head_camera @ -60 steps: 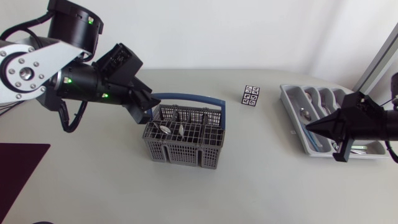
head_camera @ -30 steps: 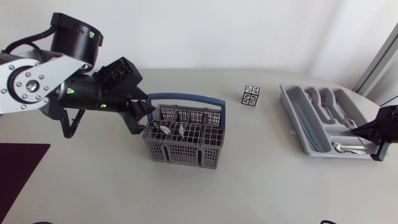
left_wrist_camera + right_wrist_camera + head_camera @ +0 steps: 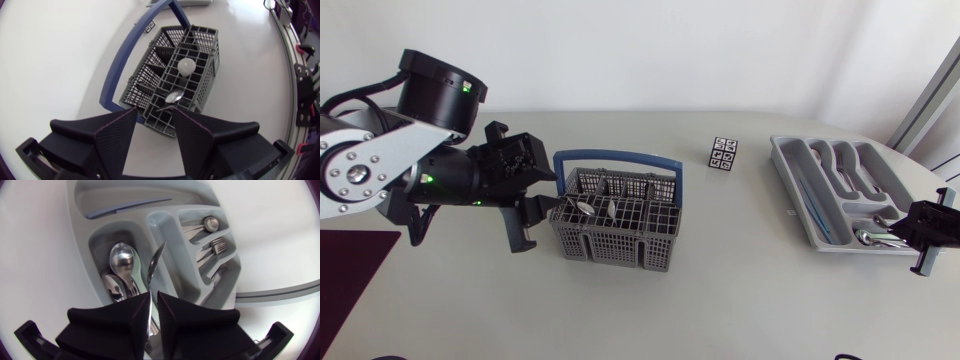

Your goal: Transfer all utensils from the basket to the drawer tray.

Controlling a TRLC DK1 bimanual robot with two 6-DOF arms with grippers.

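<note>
The grey mesh basket (image 3: 615, 232) with a blue handle (image 3: 620, 158) stands mid-table and holds several utensils, among them two spoons (image 3: 595, 209). My left gripper (image 3: 532, 217) is open at the basket's left end. In the left wrist view the basket's corner (image 3: 165, 117) lies just ahead of the gripper (image 3: 155, 135), with two spoons (image 3: 186, 65) standing up in it. The grey drawer tray (image 3: 790, 165) is at the right. My right gripper (image 3: 150, 312) hovers over its spoon compartment, shut on a spoon (image 3: 156, 262) whose bowl points at the tray (image 3: 150, 222).
Spoons (image 3: 121, 260) lie in the compartment under the right gripper. A spoon, a fork and other cutlery lie in the compartments beyond the empty one beside it, and a blue-handled piece (image 3: 125, 207) lies in the long one. A small marker cube (image 3: 724, 154) sits between basket and tray. A dark mat (image 3: 350, 270) covers the near left corner.
My right gripper drew back from over the tray's middle to its near right end. My left gripper turned but stayed at the basket's left end.
</note>
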